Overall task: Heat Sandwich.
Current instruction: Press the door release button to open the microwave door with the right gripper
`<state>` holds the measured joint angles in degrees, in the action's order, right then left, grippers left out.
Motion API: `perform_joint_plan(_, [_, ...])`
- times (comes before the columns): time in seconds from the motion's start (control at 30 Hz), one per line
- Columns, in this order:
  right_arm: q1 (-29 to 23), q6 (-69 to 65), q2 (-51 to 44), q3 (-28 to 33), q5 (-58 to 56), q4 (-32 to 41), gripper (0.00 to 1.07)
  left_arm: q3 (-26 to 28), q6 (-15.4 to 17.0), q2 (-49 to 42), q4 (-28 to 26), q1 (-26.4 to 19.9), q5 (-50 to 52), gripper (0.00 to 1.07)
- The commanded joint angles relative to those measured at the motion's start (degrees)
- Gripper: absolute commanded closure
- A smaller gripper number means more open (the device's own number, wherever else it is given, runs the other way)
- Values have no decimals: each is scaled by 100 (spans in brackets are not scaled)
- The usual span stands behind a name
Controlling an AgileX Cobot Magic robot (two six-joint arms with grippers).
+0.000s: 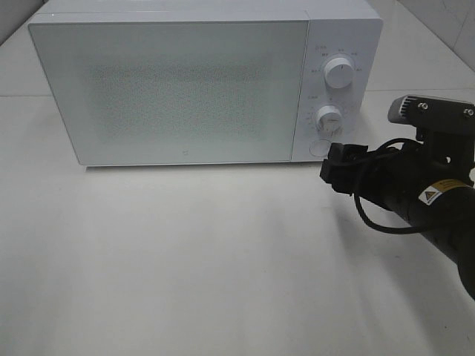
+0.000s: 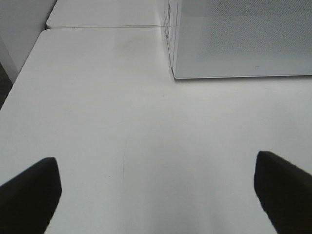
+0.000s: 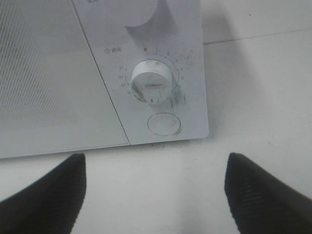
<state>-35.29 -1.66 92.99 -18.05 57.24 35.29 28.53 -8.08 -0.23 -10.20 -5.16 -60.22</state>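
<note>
- Microwave point(image 1: 178, 89): a white, smooth box; its door point(image 1: 171, 93) is a flat pale panel with a fine dotted mesh, and it is shut.
- Control strip on the microwave's right: round white upper dial point(image 1: 340, 74), lower dial point(image 3: 151, 81) smudged with dark marks, and a flat round button point(image 3: 164, 124) under it.
- Table point(image 1: 185, 259): matte white and plain.
- Sandwich: seen in no view; the mesh door hides the oven's inside.
- Left gripper point(image 2: 156, 158): black fingers point(image 2: 29, 195) spread wide over bare table, holding nothing, near the microwave's front corner.
- Right gripper point(image 3: 156, 161): textured black fingers point(image 3: 263, 190) wide apart, empty, facing the lower dial and button.
- Right arm point(image 1: 438, 200): black, with a looped cable point(image 1: 371, 211), reaching low toward the control strip.
</note>
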Motion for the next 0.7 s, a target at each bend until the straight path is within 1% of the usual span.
perform_joint_plan(0.03, [-23, -1112, 0, 0, 40, -11, 31, -11, 6, -138, -34, 29, 74, 5])
perform_joint_plan(0.07, [-23, -1736, 0, 0, 40, -11, 31, -11, 6, -138, -34, 29, 74, 5])
perform_joint_plan(0.1, [-23, -2034, 0, 0, 40, -11, 31, -11, 6, -138, -34, 29, 74, 5])
perform_joint_plan(0.13, [-23, -2034, 0, 0, 40, -11, 31, -11, 6, -138, -34, 29, 74, 5])
perform_joint_plan(0.2, [-23, -2762, 0, 0, 40, -11, 31, -11, 6, -138, -34, 29, 74, 5])
perform_joint_plan(0.23, [-23, -3432, 0, 0, 40, -11, 31, -11, 6, -138, -34, 29, 74, 5])
perform_joint_plan(0.27, [-23, -3782, 0, 0, 40, -29, 31, -11, 6, -138, -34, 29, 74, 5])
perform_joint_plan(0.3, [-23, -3782, 0, 0, 40, -29, 31, -11, 6, -138, -34, 29, 74, 5])
perform_joint_plan(0.4, [-23, -4882, 0, 0, 34, -29, 31, -11, 6, -138, -34, 29, 74, 5])
perform_joint_plan(0.5, [-23, -5300, 0, 0, 34, -29, 31, -11, 6, -138, -34, 29, 74, 5])
perform_joint_plan(0.57, [-17, -5999, 0, 0, 23, -29, 33, -11, 6, -138, -34, 29, 74, 5])
perform_joint_plan(0.63, [-17, -6217, 0, 0, 17, -29, 33, -11, 6, -138, -34, 29, 74, 5])
perform_joint_plan(0.7, [-17, -6990, 0, 0, 17, -29, 37, -11, 6, -138, -34, 29, 74, 5])
